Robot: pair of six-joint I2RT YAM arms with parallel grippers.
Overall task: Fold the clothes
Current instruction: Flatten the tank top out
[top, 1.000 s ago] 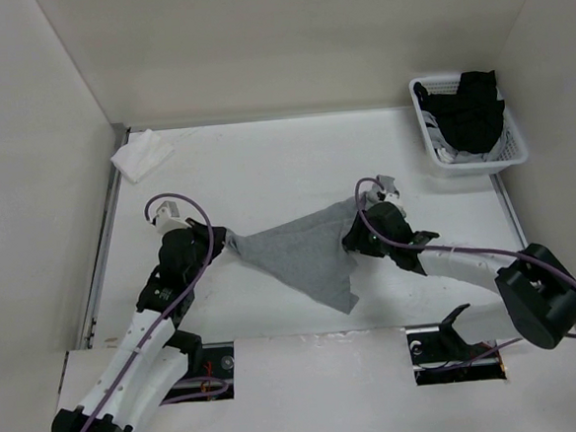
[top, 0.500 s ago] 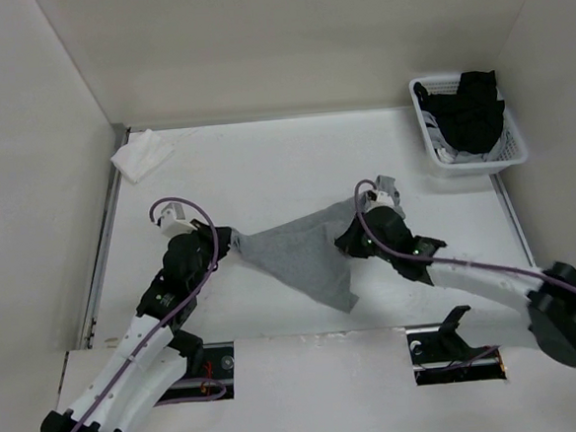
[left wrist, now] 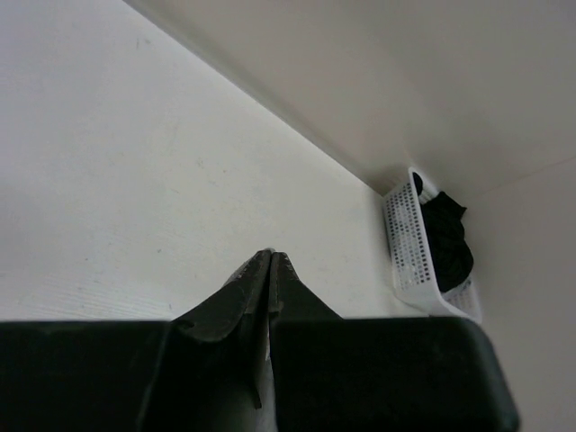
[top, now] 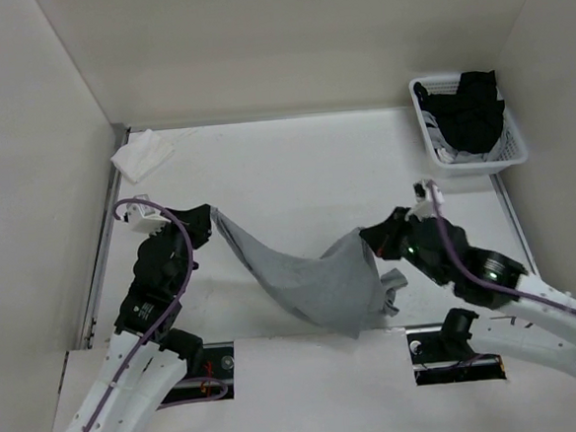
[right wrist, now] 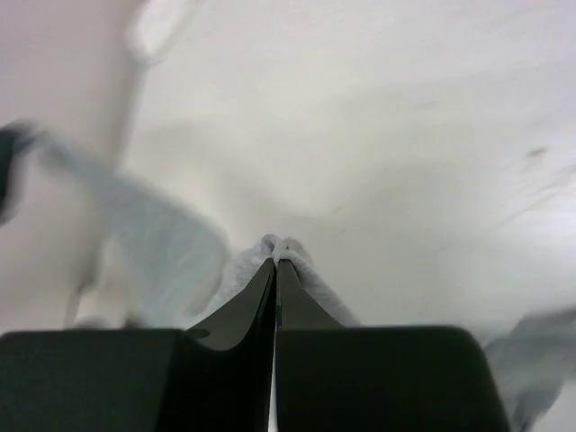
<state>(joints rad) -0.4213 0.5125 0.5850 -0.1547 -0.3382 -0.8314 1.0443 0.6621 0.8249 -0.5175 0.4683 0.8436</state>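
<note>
The clothes, one light-grey knit shirt (top: 310, 279), hang in a sagging swag between my two grippers, the lower edge drooping toward the table's near edge. My left gripper (top: 209, 219) is shut on the shirt's left corner; in the left wrist view its jaws (left wrist: 270, 256) are pressed together and the fabric barely shows. My right gripper (top: 372, 238) is shut on the shirt's right edge. In the right wrist view a bunch of grey fabric (right wrist: 286, 245) sticks out past the closed tips (right wrist: 276, 254), and the rest of the shirt trails off blurred to the left.
A white basket (top: 513, 147) with black garments (top: 470, 109) stands at the back right, and also shows as the basket (left wrist: 403, 243) in the left wrist view. A small white cloth (top: 140, 154) lies at the back left corner. Walls close the table on three sides.
The right gripper has shut on the shirt's right edge and risen. The left gripper rose toward the back left. The shirt now hangs between them, off the table.
</note>
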